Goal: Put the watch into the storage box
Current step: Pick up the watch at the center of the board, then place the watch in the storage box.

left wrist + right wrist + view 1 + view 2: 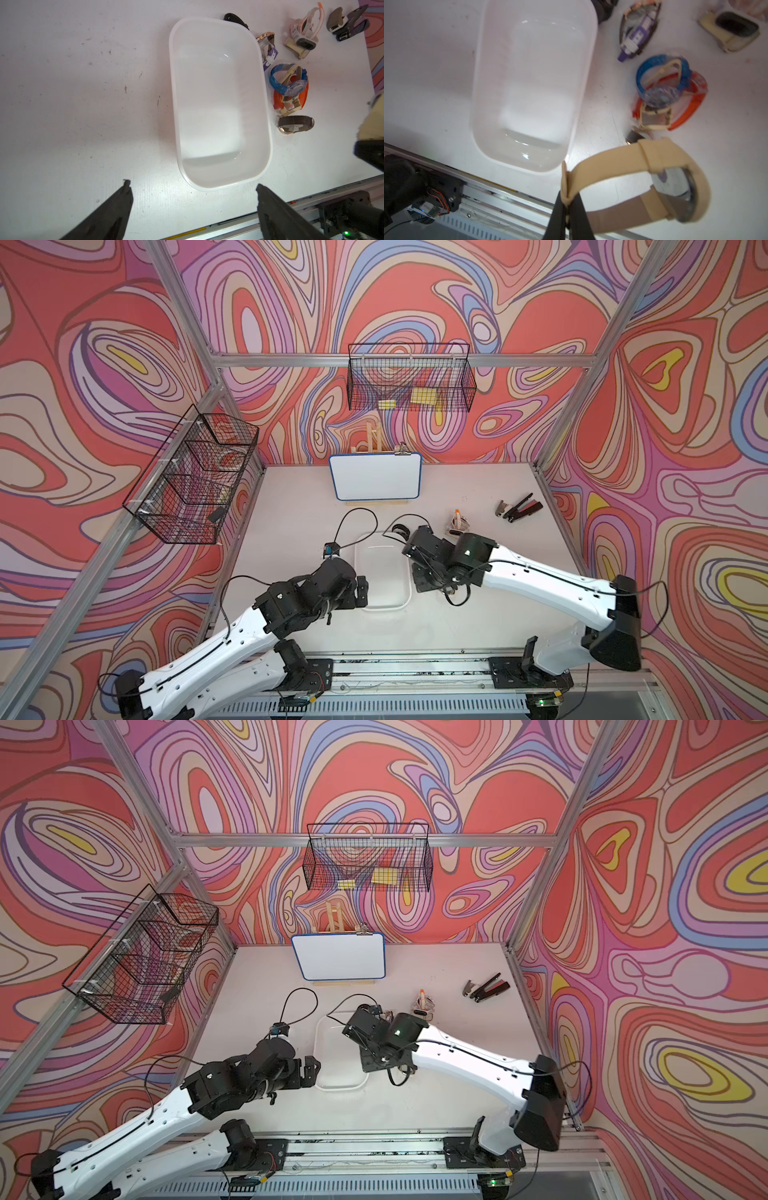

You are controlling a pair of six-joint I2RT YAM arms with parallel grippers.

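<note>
Walls [395, 302]: three, swirl print in coral, lilac, blue and yellow.
Frame [399, 361]: aluminium bars at the corners and across the back wall.
Counter [291, 497]: white, scuffed, evenly lit.
Black wire baskets: left-wall basket [191, 477], back-wall basket [409, 379].
Rail [415, 668]: metal, along the front edge.

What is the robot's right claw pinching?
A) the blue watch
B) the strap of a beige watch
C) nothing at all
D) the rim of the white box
B: the right wrist view shows the right gripper shut on the strap of the beige watch, beside the empty storage box.
</note>
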